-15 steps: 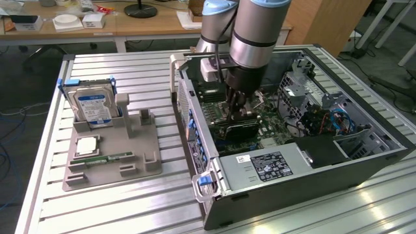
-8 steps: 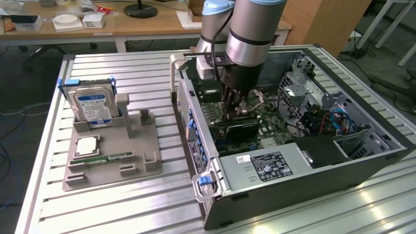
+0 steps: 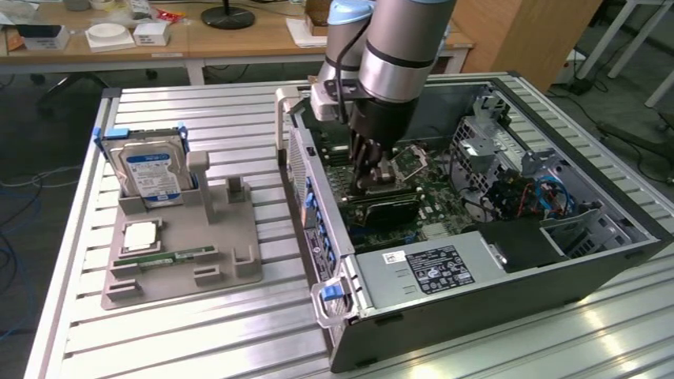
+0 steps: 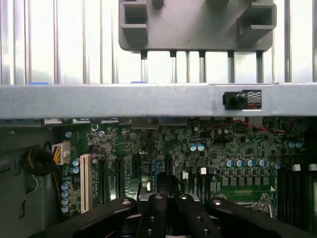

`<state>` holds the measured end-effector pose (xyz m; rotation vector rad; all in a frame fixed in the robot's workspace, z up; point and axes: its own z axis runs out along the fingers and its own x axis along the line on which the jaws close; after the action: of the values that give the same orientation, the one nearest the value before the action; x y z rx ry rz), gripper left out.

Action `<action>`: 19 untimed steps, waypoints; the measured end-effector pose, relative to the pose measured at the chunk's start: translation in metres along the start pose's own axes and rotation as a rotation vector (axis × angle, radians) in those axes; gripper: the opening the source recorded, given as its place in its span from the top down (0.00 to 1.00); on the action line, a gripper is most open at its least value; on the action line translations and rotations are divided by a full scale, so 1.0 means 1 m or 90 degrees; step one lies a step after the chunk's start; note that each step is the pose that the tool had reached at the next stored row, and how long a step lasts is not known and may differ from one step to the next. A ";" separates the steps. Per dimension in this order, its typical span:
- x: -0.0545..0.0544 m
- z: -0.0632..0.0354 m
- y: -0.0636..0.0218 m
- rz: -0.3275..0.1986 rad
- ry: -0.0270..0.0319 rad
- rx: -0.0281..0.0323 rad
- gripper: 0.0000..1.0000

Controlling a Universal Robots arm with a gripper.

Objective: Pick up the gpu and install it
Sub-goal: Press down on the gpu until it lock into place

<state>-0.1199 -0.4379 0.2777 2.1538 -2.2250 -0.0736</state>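
One tool (image 3: 374, 183) – closed, pressing down inside the open computer case (image 3: 589, 260) – meets the gpu (image 3: 384, 207), a dark card lying across the motherboard (image 4: 218, 148). Judged from here, seating it calls for straight, even pressure along the slot – no tilt.

No legible text on the labels anywhere.

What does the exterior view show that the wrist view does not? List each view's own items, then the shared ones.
Exterior view alone: the hard drive upright in the grey holder tray, the power supply, and the gpu under the shut claw. Wrist view alone: the white slot and the yellow-wired connector. Both: the motherboard, the case wall, and the claw.
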 end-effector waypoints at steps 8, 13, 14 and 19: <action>-0.004 0.0002 0.0080 0.000 0.0025 -0.0157 0.90; -0.007 -0.0025 0.0163 0.001 0.0085 -0.0127 0.90; -0.007 -0.0028 0.0180 0.001 0.0095 -0.0123 0.90; -0.009 -0.0029 0.0286 0.001 0.0152 -0.0110 0.90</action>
<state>-0.1480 -0.4282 0.2824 2.1323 -2.2053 -0.0665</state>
